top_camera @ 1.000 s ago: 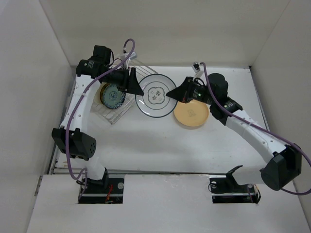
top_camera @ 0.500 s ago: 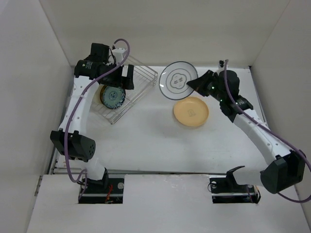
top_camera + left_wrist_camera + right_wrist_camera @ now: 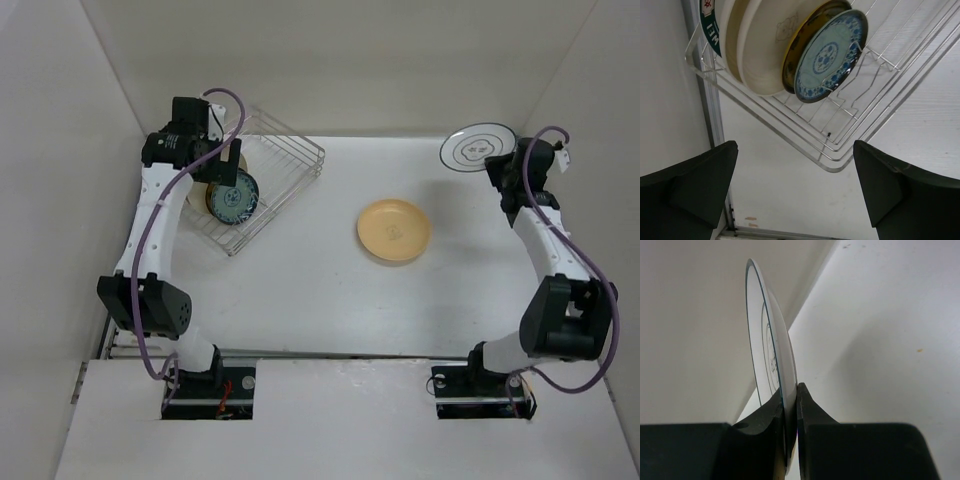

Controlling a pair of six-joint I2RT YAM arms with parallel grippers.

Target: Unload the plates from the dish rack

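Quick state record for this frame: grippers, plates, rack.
left gripper: open, over the dish rack, holding nothing
right gripper: shut on rim of white plate, near far right corner
yellow plate: flat on table, centre-right
rack contents: several plates standing on edge, blue-patterned plate outermost

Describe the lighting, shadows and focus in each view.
Top external: even, soft light, only faint shadows around the yellow plate. Left wrist: dish rack sharp, left hand dark and blurred. Right wrist: white plate crisp-edged, right hand nearly featureless black.
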